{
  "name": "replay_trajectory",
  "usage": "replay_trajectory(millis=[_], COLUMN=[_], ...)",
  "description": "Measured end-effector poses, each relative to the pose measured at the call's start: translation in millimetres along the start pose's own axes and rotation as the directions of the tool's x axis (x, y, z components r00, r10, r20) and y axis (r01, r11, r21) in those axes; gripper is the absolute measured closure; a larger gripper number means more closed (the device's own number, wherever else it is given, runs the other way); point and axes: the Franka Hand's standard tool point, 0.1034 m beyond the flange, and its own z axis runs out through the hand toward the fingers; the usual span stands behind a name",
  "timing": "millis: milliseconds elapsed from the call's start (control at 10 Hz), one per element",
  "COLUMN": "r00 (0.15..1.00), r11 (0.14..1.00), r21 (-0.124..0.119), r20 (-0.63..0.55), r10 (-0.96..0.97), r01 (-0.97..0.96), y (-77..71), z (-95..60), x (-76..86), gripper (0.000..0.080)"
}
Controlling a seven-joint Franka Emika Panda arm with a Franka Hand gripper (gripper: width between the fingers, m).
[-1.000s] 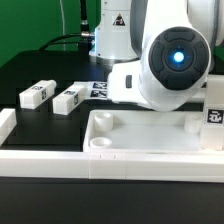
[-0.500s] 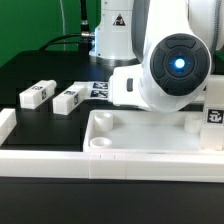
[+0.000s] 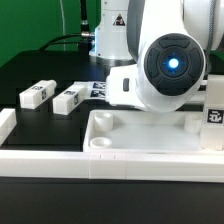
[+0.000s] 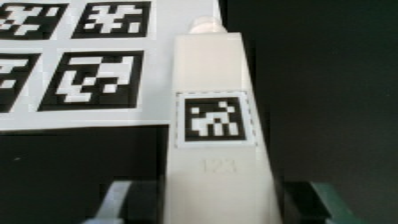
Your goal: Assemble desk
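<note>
In the wrist view a white leg block [image 4: 217, 110] with a black-white tag lies lengthwise between my gripper's [image 4: 217, 206] fingers [image 4: 121, 200]. The jaws have closed on the block. In the exterior view the gripper is hidden behind the arm's wrist housing [image 3: 168, 68]. The tray-like tabletop [image 3: 140, 162] lies in front of it. Two more leg blocks [image 3: 36, 95] [image 3: 68, 99] lie on the black table at the exterior view's left. Another tagged block [image 3: 215, 116] stands at the tabletop's right end.
The marker board [image 4: 80, 60] lies right beside the leg block between my fingers; it also shows behind the arm in the exterior view [image 3: 98, 90]. A long white border rail [image 3: 40, 160] runs along the front left. The robot base [image 3: 115, 35] stands at the back.
The wrist housing has shifted a little toward the exterior view's left. The tabletop and the two loose leg blocks have not moved.
</note>
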Motion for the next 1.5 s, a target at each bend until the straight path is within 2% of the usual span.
replay_trajectory(millis=[300, 600, 700, 800, 1100, 1200, 1500], r00=[1.000, 0.999, 0.998, 0.998, 0.995, 0.991, 0.957], r11=[1.000, 0.998, 0.998, 0.998, 0.998, 0.998, 0.997], r21=[0.011, 0.041, 0.033, 0.032, 0.030, 0.028, 0.028], r20=[-0.010, -0.009, -0.025, -0.033, -0.088, -0.125, -0.283], r10=[-0.027, -0.052, -0.054, -0.055, -0.053, -0.054, -0.067], r01=[0.027, 0.052, 0.054, 0.056, 0.056, 0.058, 0.078], y=[9.1, 22.0, 23.5, 23.9, 24.2, 24.3, 28.1], z=[-9.5, -44.1, -54.4, -58.2, -62.6, -69.1, -117.6], x=[-6.0, -36.1, -42.4, -45.0, -37.7, -34.9, -49.8], gripper=[0.0511, 0.0511, 0.0511, 0.0511, 0.0509, 0.0509, 0.0509])
